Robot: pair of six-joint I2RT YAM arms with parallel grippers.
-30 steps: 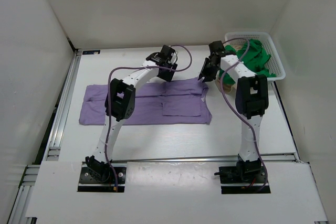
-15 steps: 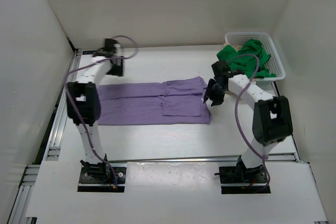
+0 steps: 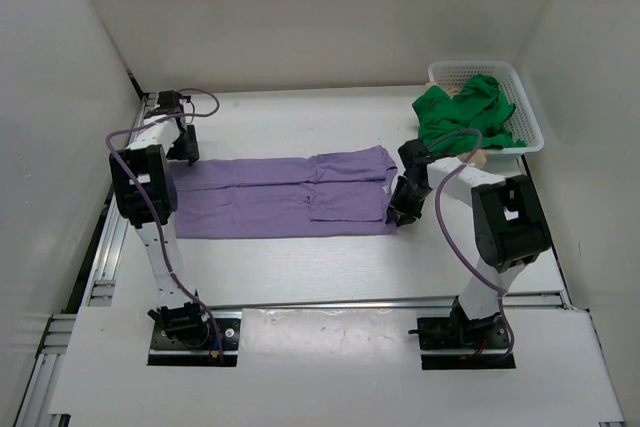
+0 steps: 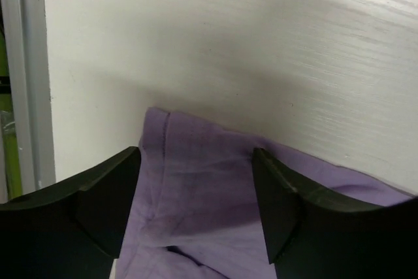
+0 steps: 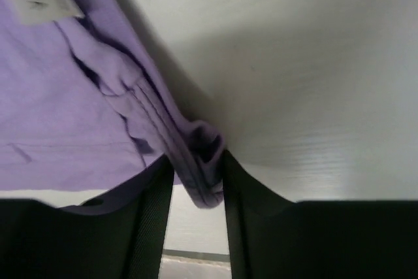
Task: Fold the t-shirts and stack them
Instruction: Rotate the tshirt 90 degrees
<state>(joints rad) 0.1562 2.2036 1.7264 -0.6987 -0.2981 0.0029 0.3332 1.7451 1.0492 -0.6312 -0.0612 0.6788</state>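
The lavender purple cloth t-shirt (image 3: pixel 280 197), folded into a long band, lies flat across the middle of the white table (image 3: pixel 300 267). The left gripper (image 4: pixel 196 155) stands at its far left corner, jaws spread wide astride the cloth. The right gripper (image 5: pixel 198 161), at the near right corner, pinches the bunched hem. The bright green cloth t-shirt (image 3: pixel 465 112) is heaped in the white plastic mesh basket (image 3: pixel 470 64), far right, spilling over its near rim.

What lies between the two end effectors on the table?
The purple shirt lies flat from the left end effector to the right end effector, as the top view shows.
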